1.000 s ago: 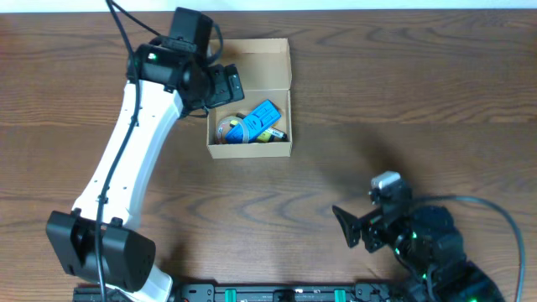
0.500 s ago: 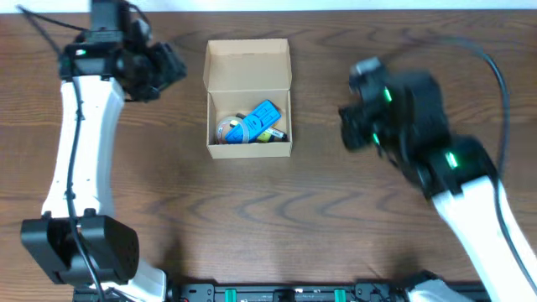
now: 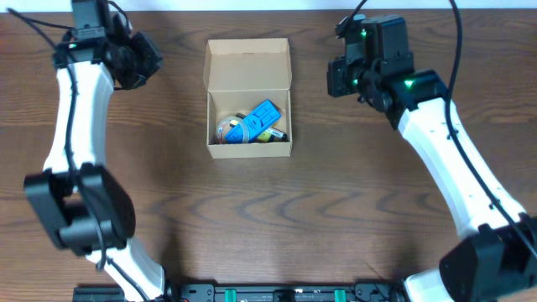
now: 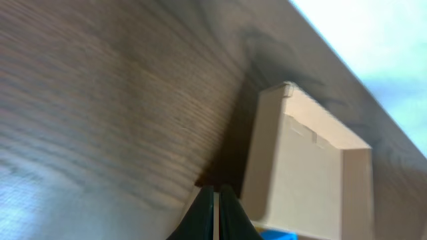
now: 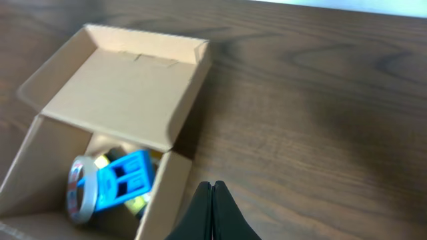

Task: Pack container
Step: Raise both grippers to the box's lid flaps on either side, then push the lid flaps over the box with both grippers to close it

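Flanking the open cardboard box (image 3: 249, 149), long axis front-to-back, the left gripper (image 3: 153, 61) & right gripper (image 3: 334, 77) sit fingers pressed together, right looking a bit nearer.

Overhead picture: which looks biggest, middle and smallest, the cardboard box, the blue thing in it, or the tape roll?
1. The cardboard box, by far the biggest.
2. The blue thing.
3. The tape roll. It partly covers the blue thing, so these last two look close in size.
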{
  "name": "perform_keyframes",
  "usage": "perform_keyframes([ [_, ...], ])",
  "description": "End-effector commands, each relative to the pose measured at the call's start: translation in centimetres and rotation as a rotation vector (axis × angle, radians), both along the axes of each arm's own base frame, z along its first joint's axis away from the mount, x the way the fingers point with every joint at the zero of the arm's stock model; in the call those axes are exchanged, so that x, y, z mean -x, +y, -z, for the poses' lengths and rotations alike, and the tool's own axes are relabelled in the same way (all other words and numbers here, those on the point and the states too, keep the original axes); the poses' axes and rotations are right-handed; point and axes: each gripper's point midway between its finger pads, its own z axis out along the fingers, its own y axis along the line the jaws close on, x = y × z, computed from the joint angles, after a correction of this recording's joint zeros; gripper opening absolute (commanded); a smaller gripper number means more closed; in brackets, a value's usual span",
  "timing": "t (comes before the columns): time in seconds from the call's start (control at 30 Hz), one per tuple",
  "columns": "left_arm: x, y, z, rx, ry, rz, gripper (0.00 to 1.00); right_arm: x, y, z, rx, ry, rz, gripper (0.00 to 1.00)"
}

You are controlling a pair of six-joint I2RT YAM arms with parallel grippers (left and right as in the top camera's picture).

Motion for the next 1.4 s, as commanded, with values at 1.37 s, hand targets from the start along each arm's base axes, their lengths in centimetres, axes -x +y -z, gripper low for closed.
perform_keyframes([
  [1.37,-4.4,-8.9,10.6,0.587,0.069,0.202,0.05,-8.7,9.2,16.9,-0.692,0.247,-0.109,0.01],
])
